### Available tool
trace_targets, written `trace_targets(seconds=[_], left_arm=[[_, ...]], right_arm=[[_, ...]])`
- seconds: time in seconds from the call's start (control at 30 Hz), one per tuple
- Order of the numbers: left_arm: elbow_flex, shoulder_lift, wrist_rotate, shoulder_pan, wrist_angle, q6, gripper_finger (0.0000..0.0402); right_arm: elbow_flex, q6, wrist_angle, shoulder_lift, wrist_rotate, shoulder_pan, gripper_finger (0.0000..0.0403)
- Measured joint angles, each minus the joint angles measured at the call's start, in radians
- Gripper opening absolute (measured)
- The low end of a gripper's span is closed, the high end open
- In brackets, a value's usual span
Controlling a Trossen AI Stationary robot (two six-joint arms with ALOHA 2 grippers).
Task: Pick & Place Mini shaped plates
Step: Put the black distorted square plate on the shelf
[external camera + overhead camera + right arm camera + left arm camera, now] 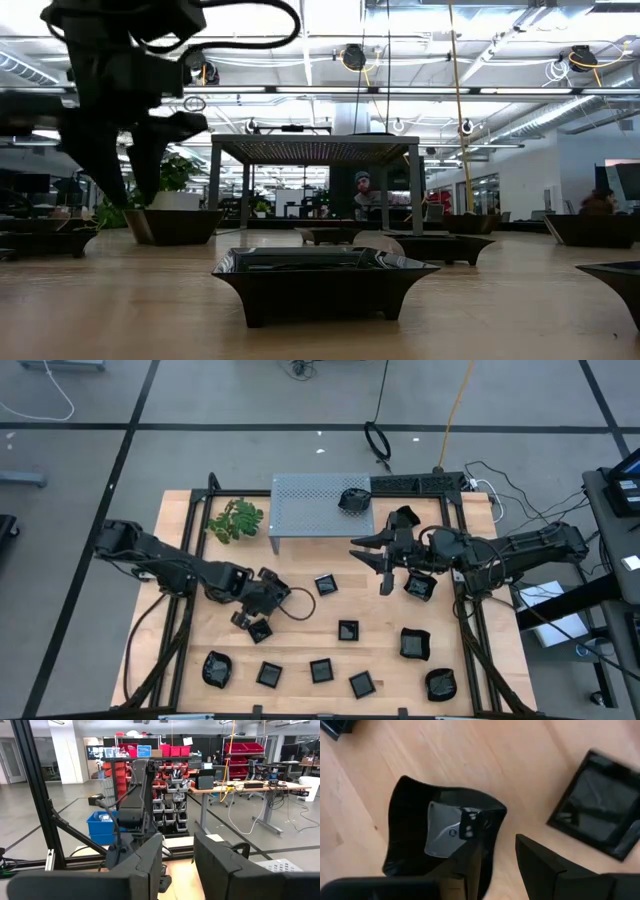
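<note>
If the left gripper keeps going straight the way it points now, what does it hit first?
The left gripper points down at the table. One of its fingers is already over the rim of a small black plate, so that plate comes first, then the wooden table. How far above the plate it is isn't clear.

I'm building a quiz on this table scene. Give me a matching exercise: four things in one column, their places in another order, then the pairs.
1. green sprig
2. perforated stand
3. left gripper
4. right gripper

A. far middle of the table, a dish on top
B. far left corner of the table
C. at a dish, left half of the table
D. raised, right of centre

Pairs: 1-B, 2-A, 3-C, 4-D
</note>
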Motion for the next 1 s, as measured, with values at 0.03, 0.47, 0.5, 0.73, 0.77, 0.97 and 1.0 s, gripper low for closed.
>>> trace_targets(seconds=[0.03,0.47,0.5,0.73,0.77,0.97,1.0], left_arm=[[0.0,0.009,-0.032,0.0,0.003,0.015,0.0127],[-0.001,0.055,-0.127,0.002,0.033,0.036,0.0127],[-0.001,0.058,-0.128,0.002,0.041,0.036,0.0127],[-0.001,0.107,-0.133,0.002,0.103,0.009,0.0126],[-0.001,0.11,-0.135,0.002,0.102,0.009,0.0125],[-0.001,0.112,-0.134,-0.007,0.102,0.004,0.0043],[-0.001,0.109,-0.13,-0.008,0.101,-0.003,0.0022]], right_arm=[[0.0,0.0,0.0,0.0,0.0,0.0,0.01],[0.0,0.0,-0.008,0.0,0.0,0.0,0.01],[0.0,0.0,-0.012,0.0,0.0,0.0,0.01],[0.0,0.0,-0.06,0.0,0.0,0.0,0.01],[0.0,0.0,-0.063,0.0,0.0,0.0,0.01],[0.0,0.0,-0.065,0.0,0.0,0.0,0.01],[0.0,0.0,-0.066,0.0,0.0,0.001,0.01]])
